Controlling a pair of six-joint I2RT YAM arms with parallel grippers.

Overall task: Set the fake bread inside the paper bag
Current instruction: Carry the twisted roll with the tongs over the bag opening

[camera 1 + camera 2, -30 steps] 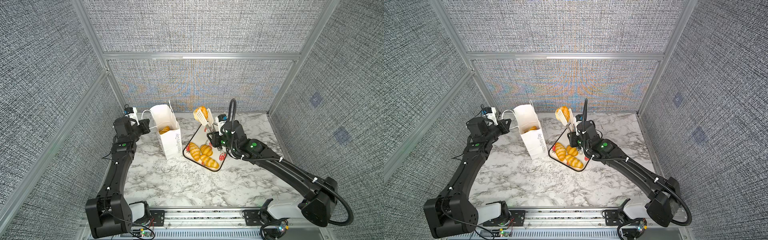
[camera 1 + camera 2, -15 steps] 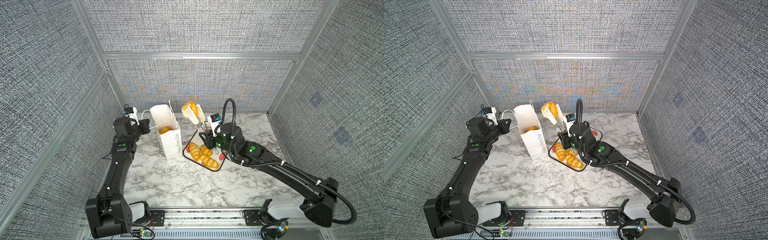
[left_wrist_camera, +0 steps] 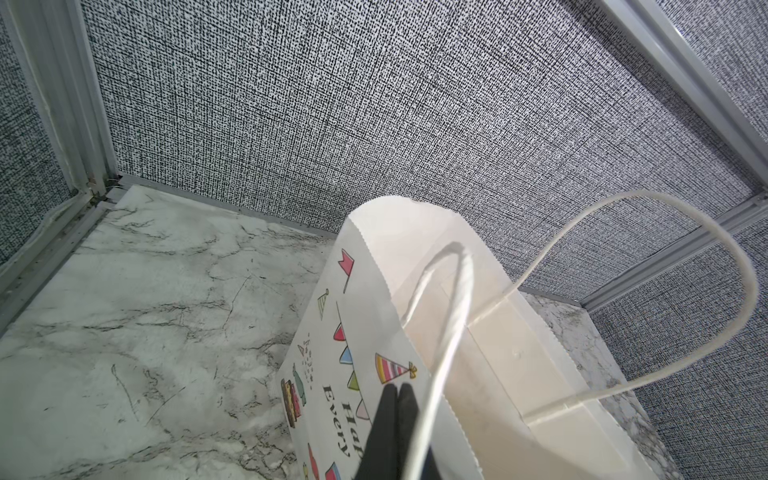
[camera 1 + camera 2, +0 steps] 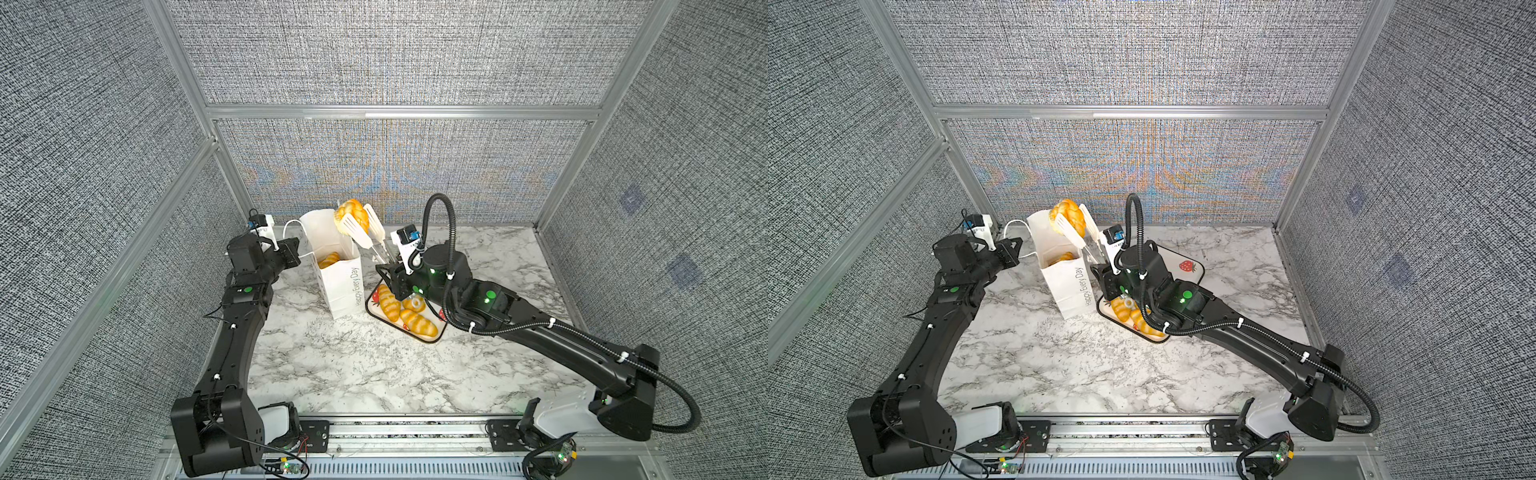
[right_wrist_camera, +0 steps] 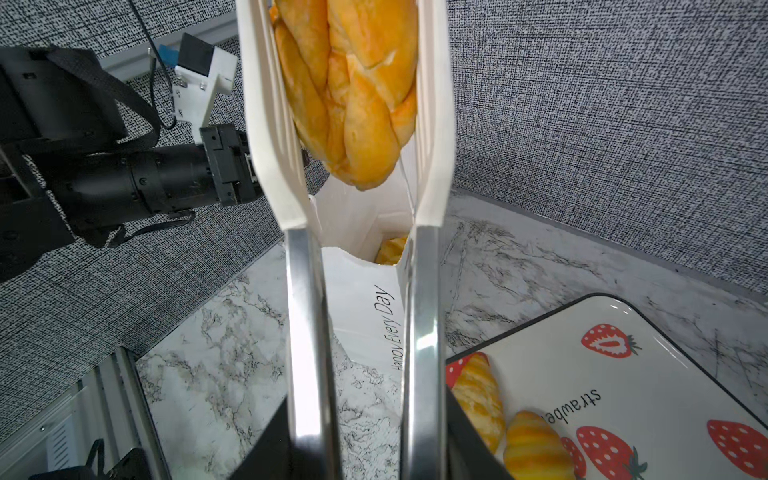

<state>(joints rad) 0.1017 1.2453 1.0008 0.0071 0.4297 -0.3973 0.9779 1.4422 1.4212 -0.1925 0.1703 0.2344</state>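
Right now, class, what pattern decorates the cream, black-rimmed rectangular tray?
Red strawberries with green leaves on the cream tray; the right wrist view shows it best.

Bright even light, soft shadows, moiré on back wall (image 4: 386, 166), sharp focus

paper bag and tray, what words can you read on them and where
"Happy Every Day": grey, on the plain side of the paper bag.
"Hap" and "Every": on the bag's pictured side; the rest of the first word is behind the left end effector.
"strawbe": on the tray, its end hidden by a fake bread roll.
Nothing readable on the tongs.
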